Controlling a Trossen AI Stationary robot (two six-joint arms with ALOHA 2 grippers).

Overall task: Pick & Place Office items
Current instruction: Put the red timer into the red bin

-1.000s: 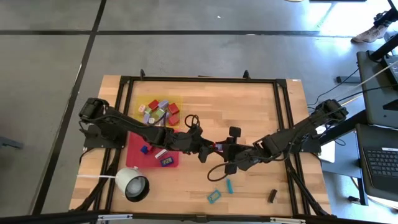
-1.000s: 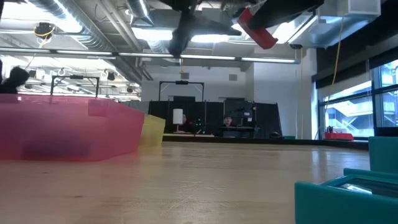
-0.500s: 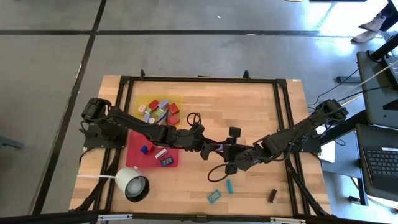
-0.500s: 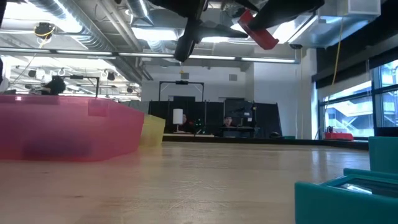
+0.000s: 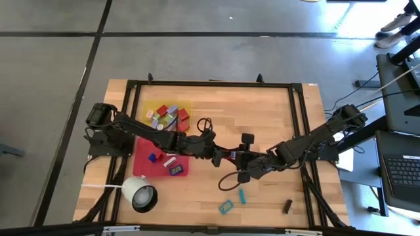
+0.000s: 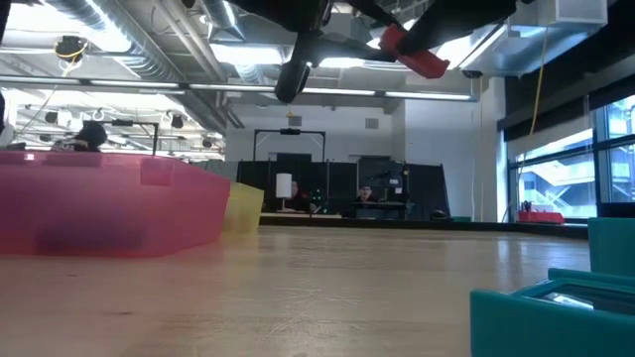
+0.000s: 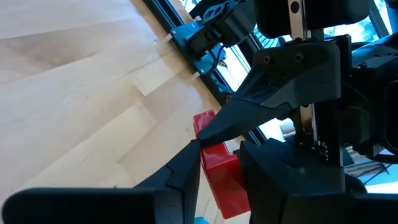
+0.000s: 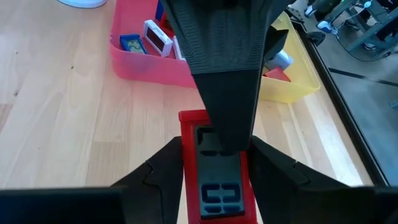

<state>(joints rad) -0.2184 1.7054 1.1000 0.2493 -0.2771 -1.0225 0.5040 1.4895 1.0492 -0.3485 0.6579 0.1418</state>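
Meeting above the middle of the tabletop [image 5: 262, 118], my two arms hold one red block [image 8: 214, 177] between them, clear of the wood as the low view shows it [image 6: 417, 55] high overhead. My right claw [image 8: 214, 180] has its fingers closed against the block's two long sides. My left claw [image 7: 217, 158] reaches in from the opposite side, its fingers narrowed onto the near end of the same block [image 7: 217, 168]; I cannot tell whether they press it firmly. From above, the joined claws sit just beside the red tray [image 5: 141, 164], which lies on the left half of the tabletop and carries a few small items, among them a blue piece [image 5: 152, 157] and a white-faced one [image 5: 169, 161]. Farther back, the yellow tray [image 5: 139, 105] holds a heap of coloured blocks [image 5: 167, 117]. A white round cup-like object [image 5: 139, 194] rests near the front left edge. Two teal pieces [image 5: 226, 207] and a dark stick [image 5: 287, 206] lie loose near the front edge.
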